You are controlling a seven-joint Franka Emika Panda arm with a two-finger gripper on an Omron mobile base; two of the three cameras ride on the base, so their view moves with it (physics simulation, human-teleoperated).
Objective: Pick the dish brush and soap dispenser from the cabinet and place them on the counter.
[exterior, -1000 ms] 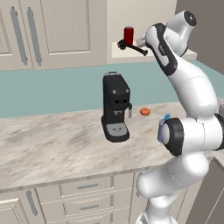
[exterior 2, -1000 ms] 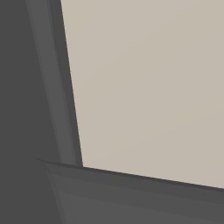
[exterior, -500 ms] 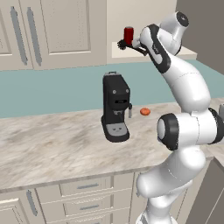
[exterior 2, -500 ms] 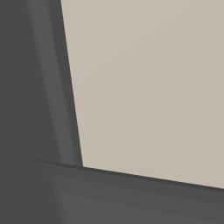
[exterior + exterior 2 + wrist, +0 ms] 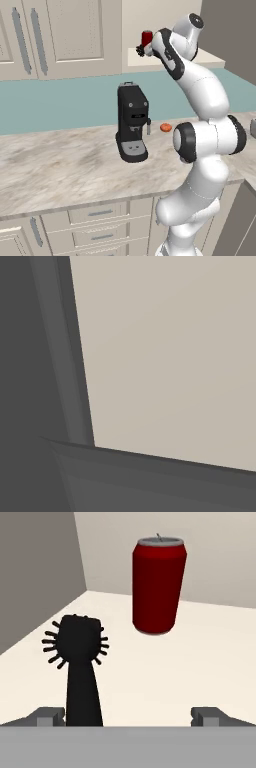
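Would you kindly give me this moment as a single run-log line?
stage: reaching into beige wall cabinet | end effector: open | slim black dish brush: on shelf, beside one fingertip | red cylindrical can: upright behind

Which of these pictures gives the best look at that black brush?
The hand view: the dish brush lies close, its bristled head and handle plain. In the left base view it is a small dark shape by the hand. The right base view gives nothing of it.
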